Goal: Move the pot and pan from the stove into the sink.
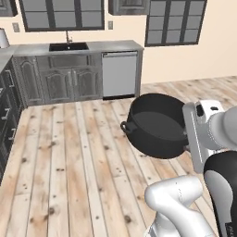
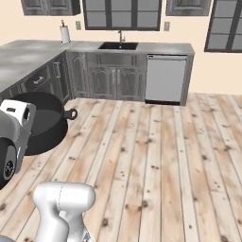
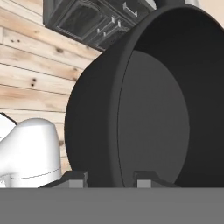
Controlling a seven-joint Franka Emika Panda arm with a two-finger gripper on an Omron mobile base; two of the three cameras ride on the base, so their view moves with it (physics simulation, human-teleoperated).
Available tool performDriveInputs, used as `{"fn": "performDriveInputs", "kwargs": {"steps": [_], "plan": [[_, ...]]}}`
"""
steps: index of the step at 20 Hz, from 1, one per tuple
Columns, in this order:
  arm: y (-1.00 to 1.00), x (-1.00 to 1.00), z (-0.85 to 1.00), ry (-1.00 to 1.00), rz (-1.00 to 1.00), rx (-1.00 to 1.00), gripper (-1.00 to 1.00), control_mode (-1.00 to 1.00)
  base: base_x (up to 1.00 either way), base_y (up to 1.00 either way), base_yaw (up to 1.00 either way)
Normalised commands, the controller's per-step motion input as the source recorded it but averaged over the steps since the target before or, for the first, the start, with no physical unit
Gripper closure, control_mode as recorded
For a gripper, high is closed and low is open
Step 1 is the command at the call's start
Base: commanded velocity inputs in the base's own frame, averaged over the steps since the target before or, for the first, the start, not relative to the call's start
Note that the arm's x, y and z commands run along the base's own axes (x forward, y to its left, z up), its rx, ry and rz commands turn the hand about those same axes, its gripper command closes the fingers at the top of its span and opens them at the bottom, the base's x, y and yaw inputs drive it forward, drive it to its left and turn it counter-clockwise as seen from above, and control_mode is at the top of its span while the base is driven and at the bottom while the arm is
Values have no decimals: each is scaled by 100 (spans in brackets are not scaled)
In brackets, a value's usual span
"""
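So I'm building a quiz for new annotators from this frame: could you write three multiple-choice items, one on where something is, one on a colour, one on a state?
1. Where is the sink?
A. In the counter along the far wall, under the windows
B. In an island mid-floor
C. Right beside the robot's base

2. What colour is the panel right of the sink cabinets?
A. Red
B. Light grey
C. Black

3. How is the pot right now?
A. Standing upright on the floor
B. Resting in the sink
C. Held tilted in the air by the gripper

Answers: 1 A, both base views show the black basin set in the far counter. 2 B, it is paler than the dark cabinets. 3 C, the hand view shows the fingertips either side of its wall, above the wooden floor.
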Motion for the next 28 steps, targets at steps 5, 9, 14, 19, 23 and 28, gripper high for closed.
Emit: {"fn": "performDriveInputs", "kwargs": {"steps": [5, 9, 14, 19, 23, 28], "plan": [[0, 0, 0, 0, 0, 0, 100, 100, 69, 11, 0], [0, 0, 0, 0, 0, 0, 100, 100, 75, 15, 0], [0, 0, 0, 0, 0, 0, 100, 100, 79, 18, 0], [0, 0, 0, 0, 0, 0, 100, 100, 90, 21, 0], [0, 0, 0, 0, 0, 0, 100, 100, 92, 23, 0], [0, 0, 0, 0, 0, 0, 100, 100, 91, 23, 0]]}}
